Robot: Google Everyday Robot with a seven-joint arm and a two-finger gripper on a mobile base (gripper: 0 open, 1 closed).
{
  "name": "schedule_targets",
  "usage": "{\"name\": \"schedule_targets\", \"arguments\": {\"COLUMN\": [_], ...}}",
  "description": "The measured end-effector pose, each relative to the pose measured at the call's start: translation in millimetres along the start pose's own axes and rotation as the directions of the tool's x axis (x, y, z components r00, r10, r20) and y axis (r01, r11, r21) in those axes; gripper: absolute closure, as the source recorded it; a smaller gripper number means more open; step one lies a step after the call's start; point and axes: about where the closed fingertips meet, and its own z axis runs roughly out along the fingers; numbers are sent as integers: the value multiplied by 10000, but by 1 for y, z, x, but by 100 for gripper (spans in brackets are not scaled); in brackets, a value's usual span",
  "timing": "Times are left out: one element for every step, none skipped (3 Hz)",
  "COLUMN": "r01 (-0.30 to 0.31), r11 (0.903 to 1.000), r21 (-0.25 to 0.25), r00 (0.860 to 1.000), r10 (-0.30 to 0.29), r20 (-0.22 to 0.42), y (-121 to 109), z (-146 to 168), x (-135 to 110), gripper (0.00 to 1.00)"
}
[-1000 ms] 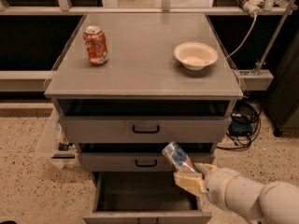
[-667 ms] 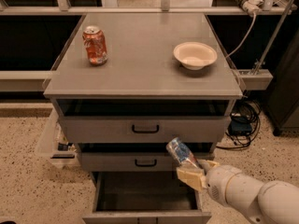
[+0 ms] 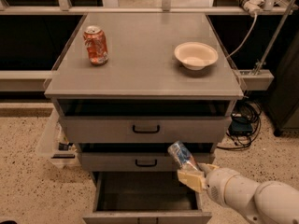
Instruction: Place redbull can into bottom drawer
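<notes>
The redbull can (image 3: pixel 181 156) is a small silver-and-blue can, tilted, held in my gripper (image 3: pixel 189 169) in front of the middle drawer's right end. The gripper's pale fingers are shut on the can's lower end, and the white arm comes in from the lower right. The bottom drawer (image 3: pixel 147 214) is pulled open just below and left of the can, with a dark inside that shows nothing in it and a plain grey front panel at the frame's bottom edge.
An orange-red soda can (image 3: pixel 96 45) and a white bowl (image 3: pixel 196 55) stand on the grey cabinet top (image 3: pixel 142 73). Two shut drawers with black handles (image 3: pixel 145 129) sit above. A clear plastic bin (image 3: pixel 52 141) is at the left; cables (image 3: pixel 243 125) lie at the right.
The gripper with the can has shifted slightly right and down, staying over the open bottom drawer's right side. Nothing else has moved.
</notes>
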Motion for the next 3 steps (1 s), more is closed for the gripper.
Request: {"name": "schedule_targets", "arguments": {"r01": [-1067,-1726,-1956], "r11": [9933,9785,9672], "r21": [-445,-1131,-1620], "r00": [9909,9679,9447], "r10": [1025,1472,1415], "r20": [-874,-2039,-2957], "y": [-14,-11,-1], "z": [43,107,157], "x": [48,102,141], "gripper": [100,100,100]}}
